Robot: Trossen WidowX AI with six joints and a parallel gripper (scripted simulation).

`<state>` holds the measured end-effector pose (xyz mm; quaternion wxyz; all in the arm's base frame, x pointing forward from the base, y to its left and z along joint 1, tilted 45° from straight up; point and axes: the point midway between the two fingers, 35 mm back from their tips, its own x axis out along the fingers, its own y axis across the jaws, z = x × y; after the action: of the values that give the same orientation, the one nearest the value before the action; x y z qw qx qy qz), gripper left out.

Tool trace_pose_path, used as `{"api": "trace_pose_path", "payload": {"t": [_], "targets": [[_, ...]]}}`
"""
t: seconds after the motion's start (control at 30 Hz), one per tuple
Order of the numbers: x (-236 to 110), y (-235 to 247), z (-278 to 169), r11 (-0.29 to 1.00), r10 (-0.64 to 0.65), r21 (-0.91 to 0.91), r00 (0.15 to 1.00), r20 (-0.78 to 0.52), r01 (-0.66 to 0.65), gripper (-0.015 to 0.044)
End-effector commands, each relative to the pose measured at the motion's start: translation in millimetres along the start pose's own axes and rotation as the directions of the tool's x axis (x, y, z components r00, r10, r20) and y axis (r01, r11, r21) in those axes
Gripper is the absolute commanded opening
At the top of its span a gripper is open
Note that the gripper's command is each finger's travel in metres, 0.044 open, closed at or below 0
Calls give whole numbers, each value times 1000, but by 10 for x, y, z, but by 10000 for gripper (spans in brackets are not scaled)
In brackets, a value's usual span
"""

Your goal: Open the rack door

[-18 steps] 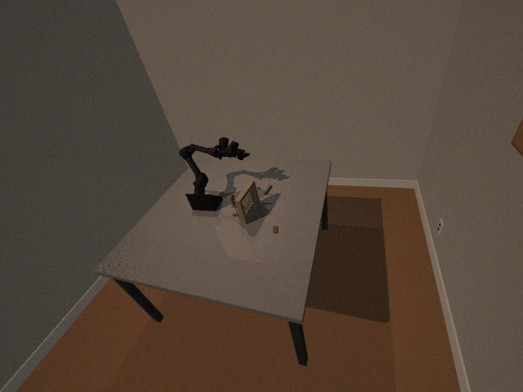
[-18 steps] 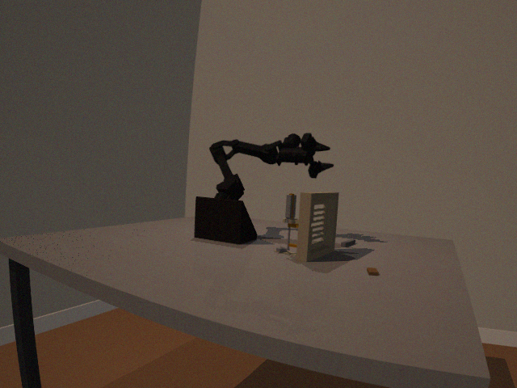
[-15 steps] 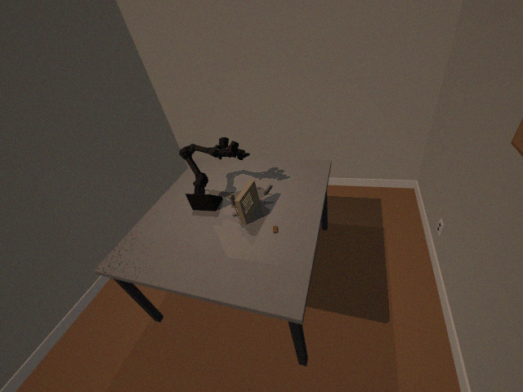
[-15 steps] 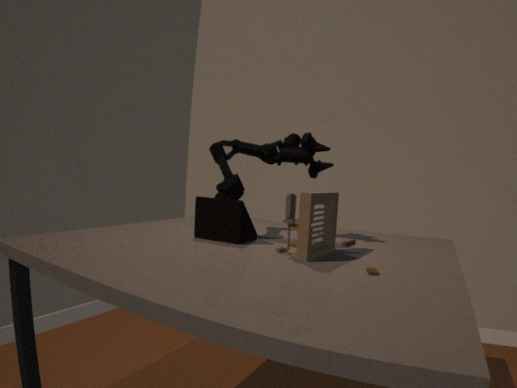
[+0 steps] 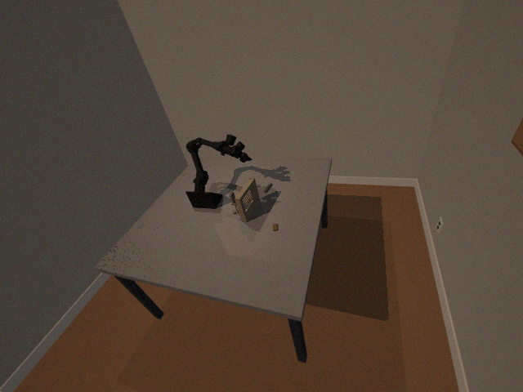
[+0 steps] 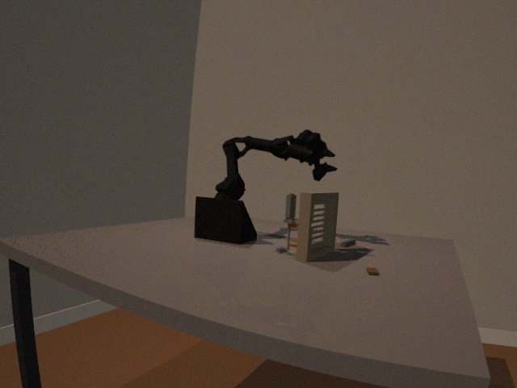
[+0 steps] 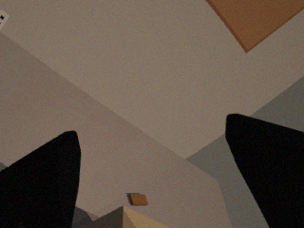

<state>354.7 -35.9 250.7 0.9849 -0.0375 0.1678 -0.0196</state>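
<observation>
My gripper is open and empty, high above the rack, its fingers pointing forward and slightly down. The beige slotted rack stands upright on the table; only a top corner of it shows low in the wrist view. An upright grey piece with an orange tip, on the arm's side of the rack, looks like the handle. Orange brackets and a thin post show below it. Which part is the door, its angle and the handle's turn cannot be told. No contact is visible.
A small orange block lies on the table beyond the rack. A grey bar lies behind the rack. The arm's dark base stands near the rack's handle side.
</observation>
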Motion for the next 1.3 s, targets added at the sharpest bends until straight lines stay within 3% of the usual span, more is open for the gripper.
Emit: {"api": "trace_pose_path", "payload": {"t": [0.0,0.33,0.7,1.27], "targets": [[154,-93,-158,1000,11,-18,994,-110,-13,286],[387,-302,-527,998,48,-11,940,-337,-55,286],[532,-509,-969,993,120,52,826,-550,-109,286],[563,-805,-1601,956,292,244,601,-744,-161,286]]}}
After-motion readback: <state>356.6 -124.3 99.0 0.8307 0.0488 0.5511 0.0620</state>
